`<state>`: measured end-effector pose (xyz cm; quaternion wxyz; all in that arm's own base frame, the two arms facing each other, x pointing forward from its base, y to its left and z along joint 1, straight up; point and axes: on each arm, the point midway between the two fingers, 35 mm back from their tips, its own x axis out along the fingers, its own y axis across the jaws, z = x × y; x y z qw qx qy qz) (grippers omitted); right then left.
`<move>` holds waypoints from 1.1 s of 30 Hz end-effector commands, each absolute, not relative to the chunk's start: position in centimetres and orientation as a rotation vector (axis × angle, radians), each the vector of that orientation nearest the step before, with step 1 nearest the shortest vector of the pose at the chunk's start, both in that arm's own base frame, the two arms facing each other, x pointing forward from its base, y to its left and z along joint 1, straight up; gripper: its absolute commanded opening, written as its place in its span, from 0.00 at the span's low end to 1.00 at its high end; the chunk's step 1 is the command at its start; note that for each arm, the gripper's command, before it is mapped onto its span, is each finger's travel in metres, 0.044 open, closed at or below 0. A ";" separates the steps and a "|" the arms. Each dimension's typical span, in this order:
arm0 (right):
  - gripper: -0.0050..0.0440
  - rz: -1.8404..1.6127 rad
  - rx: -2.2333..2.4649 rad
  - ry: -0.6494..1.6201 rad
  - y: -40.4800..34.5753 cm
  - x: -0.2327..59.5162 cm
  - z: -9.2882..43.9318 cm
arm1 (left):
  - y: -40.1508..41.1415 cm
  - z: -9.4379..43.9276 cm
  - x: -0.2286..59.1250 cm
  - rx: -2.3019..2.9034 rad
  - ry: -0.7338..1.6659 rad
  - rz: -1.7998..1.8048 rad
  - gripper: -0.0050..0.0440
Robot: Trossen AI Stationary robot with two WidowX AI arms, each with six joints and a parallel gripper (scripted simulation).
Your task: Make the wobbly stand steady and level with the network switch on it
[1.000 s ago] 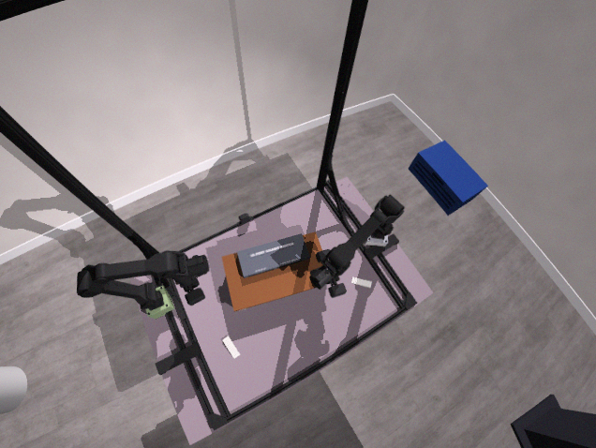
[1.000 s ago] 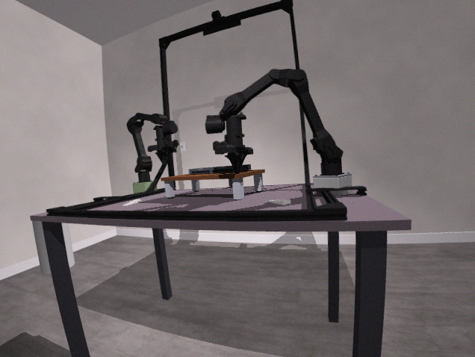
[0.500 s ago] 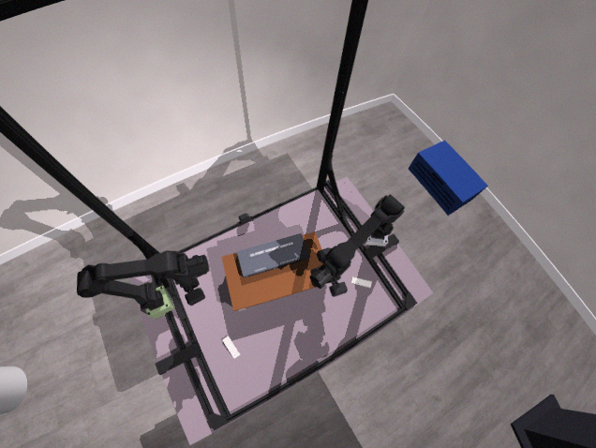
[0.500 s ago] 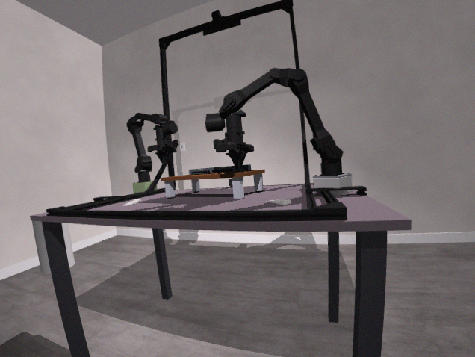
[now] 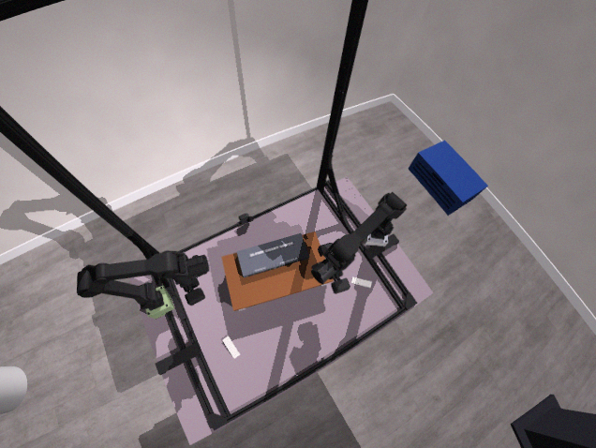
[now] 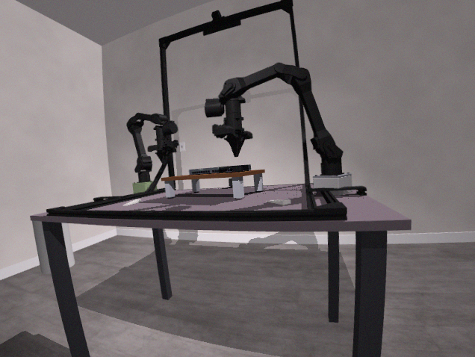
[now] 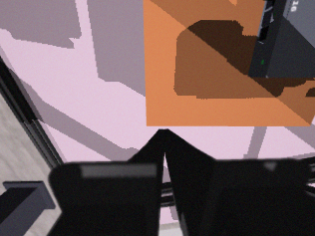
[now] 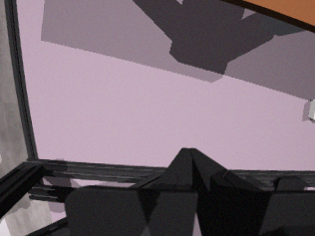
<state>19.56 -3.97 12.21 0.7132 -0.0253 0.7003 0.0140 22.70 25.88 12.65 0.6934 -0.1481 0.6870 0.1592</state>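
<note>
Counted one orange-topped stand (image 5: 255, 292) (image 6: 180, 178) (image 7: 160, 111) (image 8: 295, 8), four pale legs (image 6: 238, 187) under it, one network switch (image 5: 272, 255) (image 6: 219, 169) (image 7: 294, 51).
Wedges: two, both white, both lying apart from the stand. The first wedge (image 5: 230, 347) (image 6: 132, 202) was on the right arm's side; the second wedge (image 5: 361, 282) (image 6: 279, 202) was on the left arm's side.
Stand was on the table (image 5: 260, 358) (image 6: 368, 210) (image 7: 117, 114) (image 8: 115, 109), between the arm bases. Its top looked slanted from outside, lower toward the right arm; foot contact could not be told. Switch lay dark grey, white-lettered, along one long side.
Left gripper (image 6: 235, 154) (image 7: 164, 131): clenched, empty, above the stand. Right gripper (image 6: 163, 157) (image 8: 188, 149): clenched, empty, beside it.
</note>
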 end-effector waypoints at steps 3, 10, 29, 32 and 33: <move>0.10 0.031 -0.056 1.552 -4.0 19.6 12.2 | 28.1 14.7 24.6 -0.266 1.394 0.439 0.10; 0.10 0.031 -0.056 1.552 -4.0 19.6 12.2 | 32.5 21.7 28.5 -0.123 1.050 0.604 0.10; 0.10 0.031 -0.056 1.552 -4.0 19.6 12.2 | 35.3 35.4 31.0 0.059 0.556 0.766 0.10; 0.10 0.031 -0.056 1.552 -4.0 19.6 12.2 | 35.3 35.4 31.0 0.059 0.556 0.766 0.10; 0.10 0.031 -0.056 1.552 -4.0 19.6 12.2 | 35.3 35.4 31.0 0.059 0.556 0.766 0.10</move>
